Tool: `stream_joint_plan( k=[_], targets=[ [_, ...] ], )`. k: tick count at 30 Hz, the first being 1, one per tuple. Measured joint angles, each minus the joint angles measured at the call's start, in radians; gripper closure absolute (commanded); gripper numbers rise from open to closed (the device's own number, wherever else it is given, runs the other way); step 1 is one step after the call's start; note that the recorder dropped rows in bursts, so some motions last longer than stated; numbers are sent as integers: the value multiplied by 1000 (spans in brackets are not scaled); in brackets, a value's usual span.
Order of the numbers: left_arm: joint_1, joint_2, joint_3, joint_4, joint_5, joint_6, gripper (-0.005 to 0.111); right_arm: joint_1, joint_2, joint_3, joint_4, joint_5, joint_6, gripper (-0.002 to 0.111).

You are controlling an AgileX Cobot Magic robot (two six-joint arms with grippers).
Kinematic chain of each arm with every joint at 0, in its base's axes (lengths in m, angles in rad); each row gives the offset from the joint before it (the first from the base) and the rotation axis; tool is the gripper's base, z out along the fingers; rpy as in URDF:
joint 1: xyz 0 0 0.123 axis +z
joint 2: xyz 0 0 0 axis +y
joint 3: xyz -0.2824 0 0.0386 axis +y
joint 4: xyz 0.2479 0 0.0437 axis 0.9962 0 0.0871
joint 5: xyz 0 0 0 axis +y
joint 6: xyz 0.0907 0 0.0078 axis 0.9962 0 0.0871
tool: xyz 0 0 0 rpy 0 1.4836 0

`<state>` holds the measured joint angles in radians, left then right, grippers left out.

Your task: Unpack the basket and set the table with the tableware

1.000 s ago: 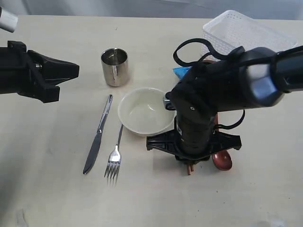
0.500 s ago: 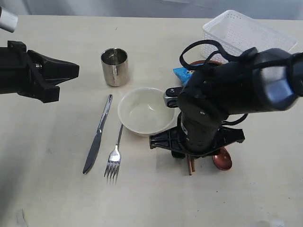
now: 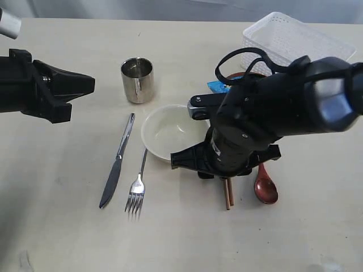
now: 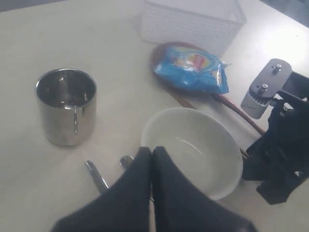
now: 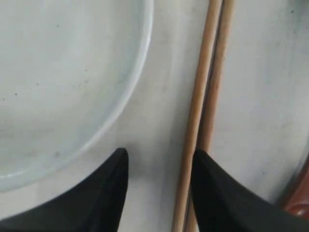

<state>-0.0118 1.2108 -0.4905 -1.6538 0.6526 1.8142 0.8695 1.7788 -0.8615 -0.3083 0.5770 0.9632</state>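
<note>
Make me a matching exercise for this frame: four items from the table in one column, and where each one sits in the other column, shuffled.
Items
1. steel cup
2. fork
3. chopsticks
4. blue snack bag

Places
A. lying between the bowl and the spoon
B. right next to the white basket
C. standing upright, beyond the tip of the knife's handle
D. lying flat alongside the knife, on the bowl's side of it

Pairs: 1-C, 2-D, 3-A, 4-B
</note>
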Motion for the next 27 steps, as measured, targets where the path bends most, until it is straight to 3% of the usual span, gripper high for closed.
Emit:
stream_joint_plan(
  k=[27],
  targets=[
    [0, 0, 0, 0, 0, 0, 107, 0, 24, -4, -124, -69, 113, 68]
  ],
)
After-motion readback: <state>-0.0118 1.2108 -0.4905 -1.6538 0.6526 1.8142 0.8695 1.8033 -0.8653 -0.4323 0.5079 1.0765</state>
